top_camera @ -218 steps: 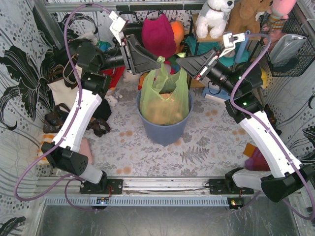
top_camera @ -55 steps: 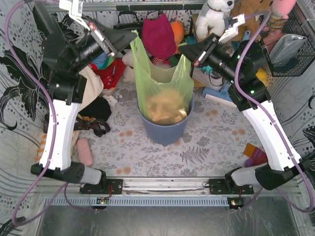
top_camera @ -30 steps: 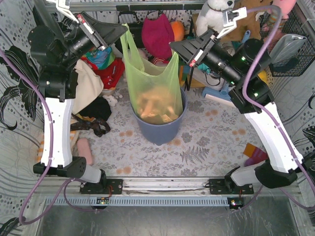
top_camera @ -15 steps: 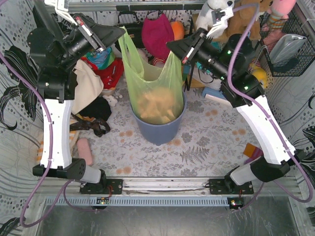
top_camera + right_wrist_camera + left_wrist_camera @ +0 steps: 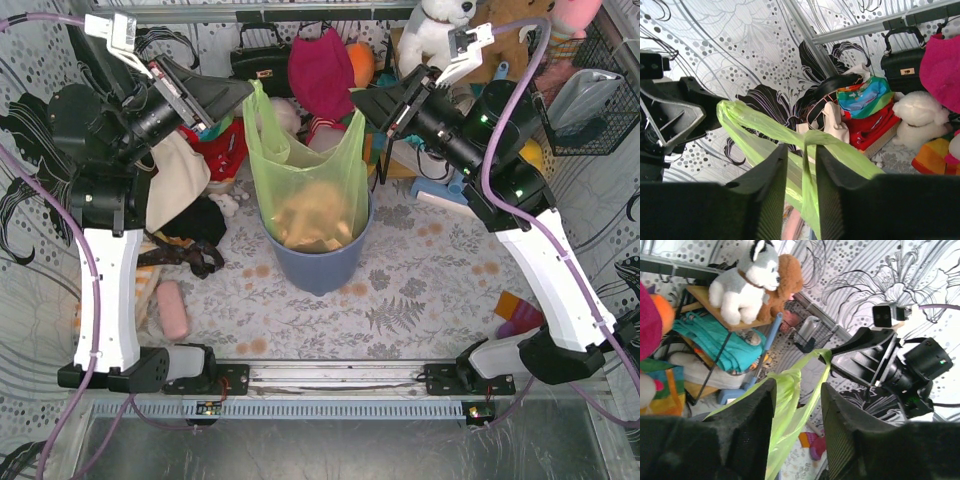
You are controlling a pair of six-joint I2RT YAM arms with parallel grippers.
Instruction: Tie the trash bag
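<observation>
The light-green trash bag point(image 5: 305, 170) stands in the blue-grey bin point(image 5: 318, 265), with orange-tan paper point(image 5: 310, 215) showing through its film. Its two handles rise to either side. My left gripper point(image 5: 243, 92) is at the left handle, jaws open; in the left wrist view the film point(image 5: 785, 405) runs loosely through the gap of the gripper point(image 5: 798, 390). At the right handle is my right gripper point(image 5: 358, 102), also open a little. In the right wrist view a strip of the bag point(image 5: 760, 125) hangs between its fingers point(image 5: 801, 150), draped over one tip.
Behind the bin are a magenta bag point(image 5: 322, 70), a black handbag point(image 5: 262, 55) and a husky plush point(image 5: 437, 30) on a shelf. Clothes point(image 5: 185, 190) are piled at the left. A pink roll point(image 5: 172, 308) and a purple toy point(image 5: 515, 315) lie on the floor.
The right gripper has gone from nearly shut to a little open on its handle. The bag's top has dropped and slackened, and the bag has sunk slightly into the bin.
</observation>
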